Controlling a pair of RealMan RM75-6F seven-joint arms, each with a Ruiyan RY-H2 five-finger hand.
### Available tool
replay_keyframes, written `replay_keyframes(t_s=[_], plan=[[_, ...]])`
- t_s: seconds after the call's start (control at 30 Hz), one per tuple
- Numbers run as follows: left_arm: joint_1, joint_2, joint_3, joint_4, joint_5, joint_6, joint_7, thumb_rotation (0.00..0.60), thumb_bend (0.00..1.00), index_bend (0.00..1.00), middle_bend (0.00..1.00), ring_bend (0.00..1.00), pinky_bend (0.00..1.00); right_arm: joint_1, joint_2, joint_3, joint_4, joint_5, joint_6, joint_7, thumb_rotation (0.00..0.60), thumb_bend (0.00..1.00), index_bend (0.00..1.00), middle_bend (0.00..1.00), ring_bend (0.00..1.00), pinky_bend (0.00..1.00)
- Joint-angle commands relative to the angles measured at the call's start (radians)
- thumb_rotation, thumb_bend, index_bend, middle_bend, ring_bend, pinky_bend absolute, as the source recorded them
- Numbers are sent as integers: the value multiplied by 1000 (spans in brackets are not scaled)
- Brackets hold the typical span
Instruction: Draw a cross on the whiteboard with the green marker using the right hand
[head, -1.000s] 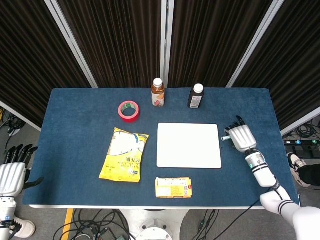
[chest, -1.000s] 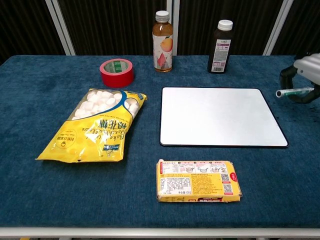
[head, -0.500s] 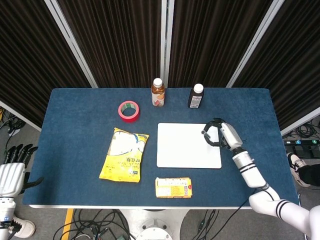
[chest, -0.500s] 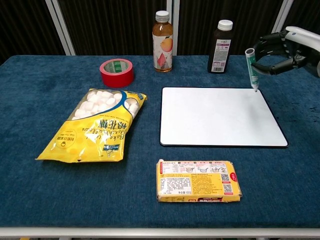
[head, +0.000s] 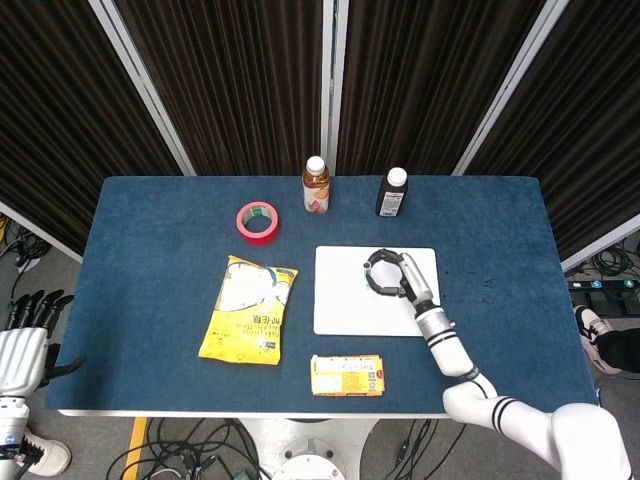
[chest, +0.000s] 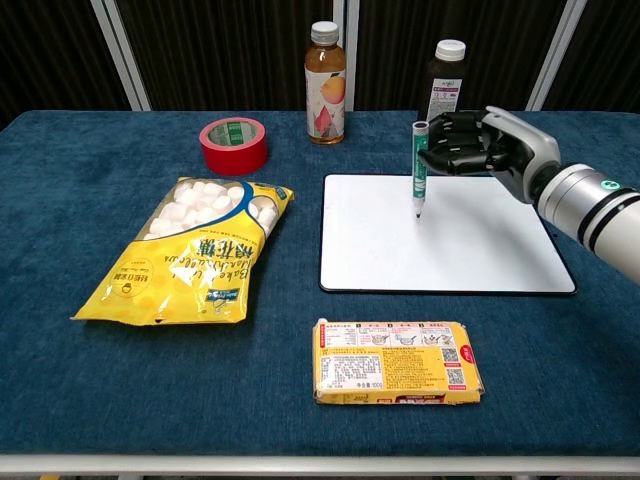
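The white whiteboard (head: 345, 305) (chest: 440, 255) lies flat on the blue table, right of centre, and its surface is blank. My right hand (head: 398, 275) (chest: 490, 148) hovers over the board's upper middle and grips the green marker (chest: 418, 168). In the chest view the marker stands nearly upright with its tip pointing down at the board, at or just above the surface. The head view hides the marker inside the curled fingers. My left hand (head: 22, 345) hangs off the table's left edge, empty, its fingers spread.
A yellow marshmallow bag (head: 248, 310) (chest: 200, 250) lies left of the board and a yellow snack box (head: 347, 375) (chest: 398, 361) in front of it. Red tape roll (head: 257, 221), a juice bottle (head: 316, 185) and a dark bottle (head: 392, 192) stand behind.
My right hand has carried the marker from the table right of the board leftward over the board's upper middle. The marker has turned from lying sideways to tip down.
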Motion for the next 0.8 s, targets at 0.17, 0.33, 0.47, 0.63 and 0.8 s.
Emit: replay_keyframes(t_s=[0.17, 0.33, 0.47, 0.63, 0.8], plan=[[-2, -7, 0, 20, 4, -4, -21, 600, 40, 147, 88, 15, 0, 9, -77, 25, 68, 13, 11, 25, 600, 623, 624, 556, 322, 148], [-1, -13, 2, 35, 4, -7, -38, 600, 40, 147, 88, 14, 0, 19, -118, 26, 125, 5, 12, 34, 600, 625, 624, 556, 322, 148], [2, -18, 4, 48, 6, -4, -50, 600, 40, 148, 88, 15, 0, 19, -138, 22, 162, -7, 22, 43, 600, 629, 624, 556, 322, 149], [3, -22, 5, 60, 10, -3, -60, 600, 40, 147, 88, 14, 0, -20, -112, 0, 174, -16, 43, 31, 600, 666, 624, 556, 323, 148], [1, -26, 6, 69, 14, -5, -66, 600, 41, 148, 88, 15, 0, -89, -30, -24, 136, -13, 66, 18, 600, 679, 624, 556, 323, 148]])
